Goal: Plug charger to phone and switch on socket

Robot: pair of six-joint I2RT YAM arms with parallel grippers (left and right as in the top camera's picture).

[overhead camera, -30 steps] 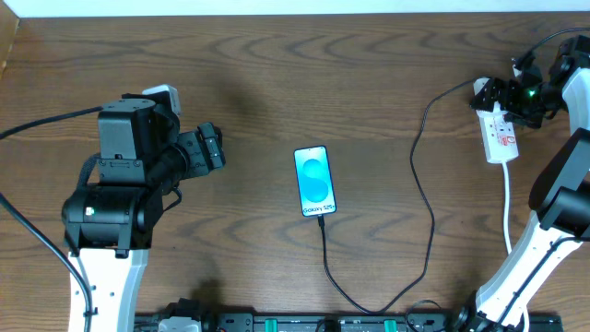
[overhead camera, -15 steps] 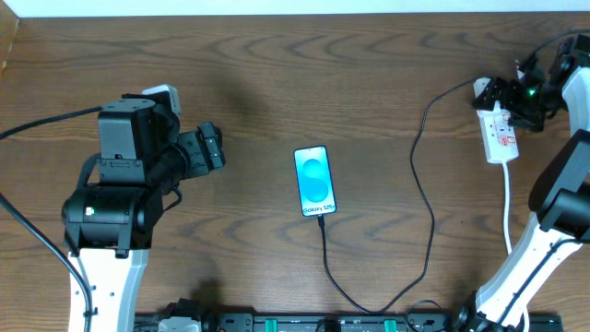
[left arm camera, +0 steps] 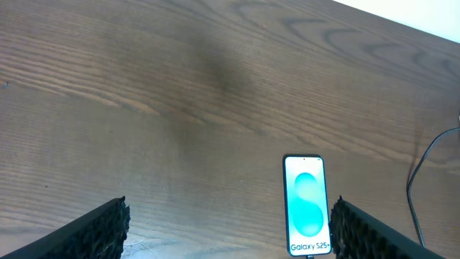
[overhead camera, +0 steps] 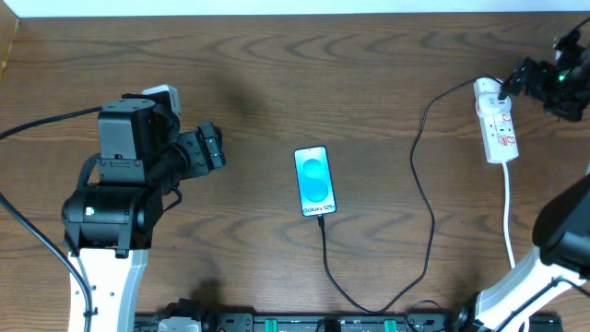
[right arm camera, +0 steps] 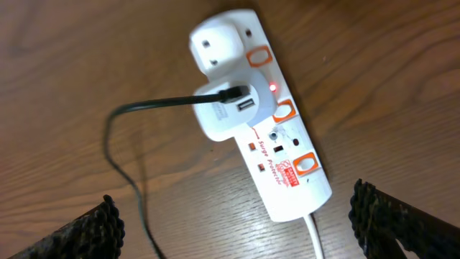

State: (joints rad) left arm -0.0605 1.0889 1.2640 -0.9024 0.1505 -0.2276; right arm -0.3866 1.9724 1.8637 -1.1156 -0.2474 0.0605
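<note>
**Jaws spread on both arms, nothing gripped**

Overhead: the left gripper [overhead camera: 214, 148] has its jaws apart. The arm is folded at the table's [overhead camera: 277, 74] left side, wrist pointing right toward the phone [overhead camera: 314, 181] and well apart from it. The phone lies flat mid-table, blue screen up. The charger [overhead camera: 426, 175] meets the phone's near edge, loops along the front of the table and climbs to the socket [overhead camera: 498, 124] at far right. The right gripper [overhead camera: 513, 83] also has its jaws apart. Its arm reaches up the right edge, tips just beside the socket's far end; they are clear of it, up in the air.

Left wrist: fingers [left arm camera: 90, 232] stand wide at the lower corners, bare wood between them. The phone lies near the finger at the view's right, untouched.

Right wrist: fingers [right arm camera: 83, 236] stand wide, hanging above the socket, which lies diagonally between them. A white adapter [right arm camera: 226, 111] sits in the strip with the charger's black plug in its side. A small red light [right arm camera: 273, 88] glows beside it.
</note>
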